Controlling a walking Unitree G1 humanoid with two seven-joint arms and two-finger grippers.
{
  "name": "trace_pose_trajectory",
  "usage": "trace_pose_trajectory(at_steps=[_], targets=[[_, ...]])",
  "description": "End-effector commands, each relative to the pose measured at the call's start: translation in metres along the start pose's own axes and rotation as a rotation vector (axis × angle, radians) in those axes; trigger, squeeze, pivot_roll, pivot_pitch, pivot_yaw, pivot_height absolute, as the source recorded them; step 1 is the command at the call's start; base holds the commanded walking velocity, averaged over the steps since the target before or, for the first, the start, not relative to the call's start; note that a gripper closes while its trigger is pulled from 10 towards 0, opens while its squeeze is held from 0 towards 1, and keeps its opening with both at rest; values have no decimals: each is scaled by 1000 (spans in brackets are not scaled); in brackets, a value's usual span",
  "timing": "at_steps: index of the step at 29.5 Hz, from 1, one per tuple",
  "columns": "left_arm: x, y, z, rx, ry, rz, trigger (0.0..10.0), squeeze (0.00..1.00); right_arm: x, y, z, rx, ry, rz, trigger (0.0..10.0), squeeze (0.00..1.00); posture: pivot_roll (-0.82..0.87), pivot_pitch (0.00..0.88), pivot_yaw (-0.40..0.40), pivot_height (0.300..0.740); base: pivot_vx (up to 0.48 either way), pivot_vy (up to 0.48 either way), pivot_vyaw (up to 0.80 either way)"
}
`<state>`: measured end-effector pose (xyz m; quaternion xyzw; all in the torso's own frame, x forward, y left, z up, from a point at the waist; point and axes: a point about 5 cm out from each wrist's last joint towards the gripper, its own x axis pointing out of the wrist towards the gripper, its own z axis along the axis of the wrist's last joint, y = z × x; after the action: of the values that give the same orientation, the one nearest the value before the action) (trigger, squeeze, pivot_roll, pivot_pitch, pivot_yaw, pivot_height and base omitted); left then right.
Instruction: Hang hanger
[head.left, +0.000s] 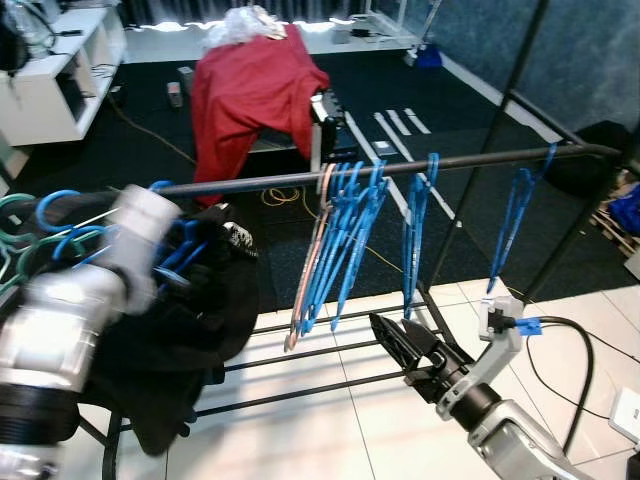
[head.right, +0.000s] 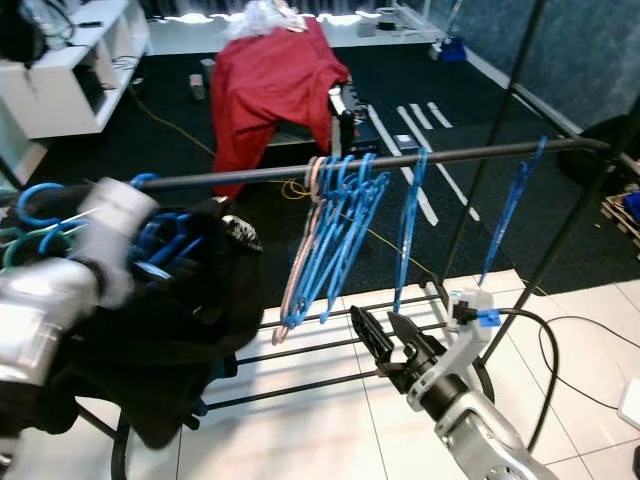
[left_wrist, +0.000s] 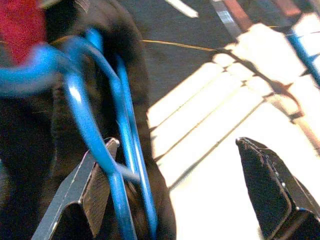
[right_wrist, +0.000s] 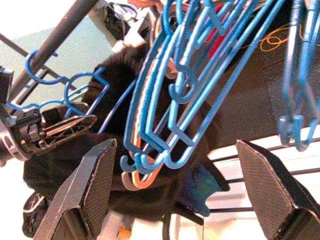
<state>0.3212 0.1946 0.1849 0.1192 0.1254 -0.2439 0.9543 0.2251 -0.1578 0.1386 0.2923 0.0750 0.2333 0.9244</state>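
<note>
While a thick bunch of blue hangers (head.left: 345, 235) already hangs from the dark rail (head.left: 400, 168) of the clothes rack, with two more (head.left: 415, 230) (head.left: 512, 225) spaced further along toward the robot's right, the task looks only partly done. Another cluster of blue hangers (head.left: 70, 235) sits at the left end of the rail, tangled up against a heap of black clothing (head.left: 190, 330) draped over the rack's side. The left gripper (left_wrist: 175, 190) is up among that cluster; its wrist view shows the fingers spread wide, with a blue hanger (left_wrist: 95, 135) lying across one finger (left_wrist: 92, 195) but the other finger (left_wrist: 272, 185) well apart from it, so it seems to have no firm hold on anything. The right gripper (head.left: 405, 345) hovers low in front of the rack's bottom bars (head.left: 300, 355), just below the main bunch, its fingers parted and empty. A red cloth (head.left: 255, 90) is draped over something on the dark carpet behind. My reading is that the next hanger is yet to be pulled free from the left-hand cluster, gripped properly, and hooked over an open stretch of rail; how many remain to move I cannot tell.
</note>
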Motion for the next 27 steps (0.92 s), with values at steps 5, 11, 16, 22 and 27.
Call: trace_pose_trajectory(at_steps=[5, 11, 16, 22, 27], targets=[[22, -25, -13, -143, 1, 14, 0, 0, -2, 1, 1, 4, -8, -7, 10000, 0, -105, 109, 12, 740, 0, 0, 0], [29, -17, -9, -173, -35, 139, 0, 0, -2, 1, 1, 5, -14, -11, 10000, 0, -103, 111, 13, 740, 0, 0, 0], [26, -8, -7, -170, -30, 212, 0, 0, -2, 1, 1, 6, -16, -12, 10000, 0, -102, 110, 12, 740, 0, 0, 0], [17, 9, 0, -66, -51, 311, 0, 0, -1, 0, 2, 4, -15, -14, 10000, 0, -104, 107, 5, 740, 0, 0, 0], [3, 21, 15, -114, -146, 254, 0, 0, 0, -1, 2, 4, -13, -12, 10000, 0, -102, 105, 3, 740, 0, 0, 0]])
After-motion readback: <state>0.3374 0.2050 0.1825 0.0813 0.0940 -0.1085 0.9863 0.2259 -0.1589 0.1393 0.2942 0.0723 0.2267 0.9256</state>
